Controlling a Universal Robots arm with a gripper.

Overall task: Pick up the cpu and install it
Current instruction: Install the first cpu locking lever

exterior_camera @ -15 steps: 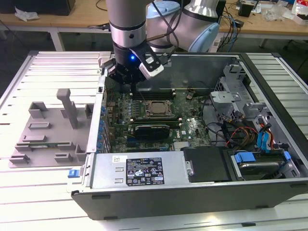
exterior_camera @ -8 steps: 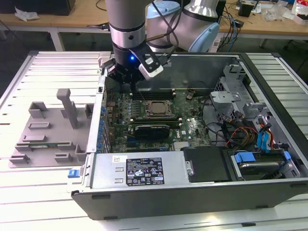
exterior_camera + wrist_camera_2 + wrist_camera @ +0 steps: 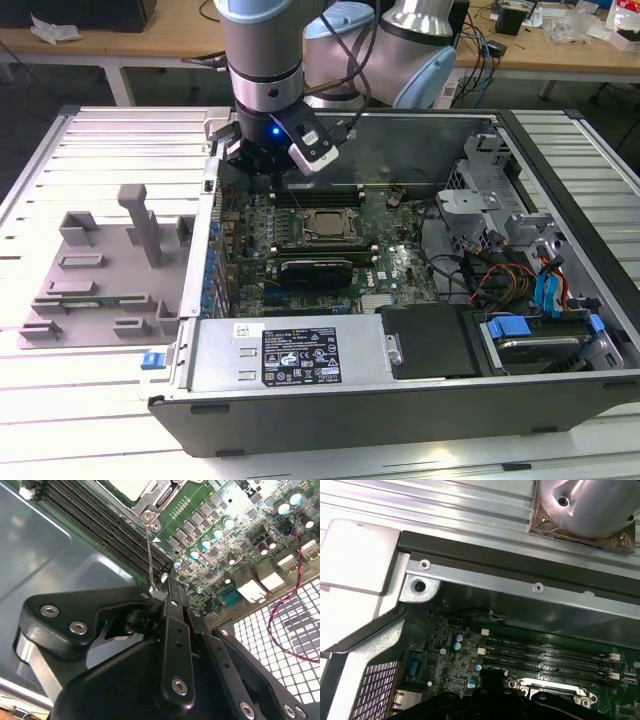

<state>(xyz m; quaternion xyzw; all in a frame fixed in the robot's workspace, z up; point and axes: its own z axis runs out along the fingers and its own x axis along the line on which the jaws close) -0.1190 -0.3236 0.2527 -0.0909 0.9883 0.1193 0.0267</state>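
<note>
A robotics lab or workshop: an open computer case (image 3: 400, 410) on a slatted metal table (image 3: 110, 130), cable-strewn workbenches (image 3: 170, 30) behind.

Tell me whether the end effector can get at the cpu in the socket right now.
Probably yes. The end effector hangs inside the open case, over the memory slots beside the cpu, and nothing stands above the chip.

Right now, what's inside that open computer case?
A green motherboard with the cpu seated on it, plus cables and drive bays. The arm's hand hides the board's far corner.
</note>
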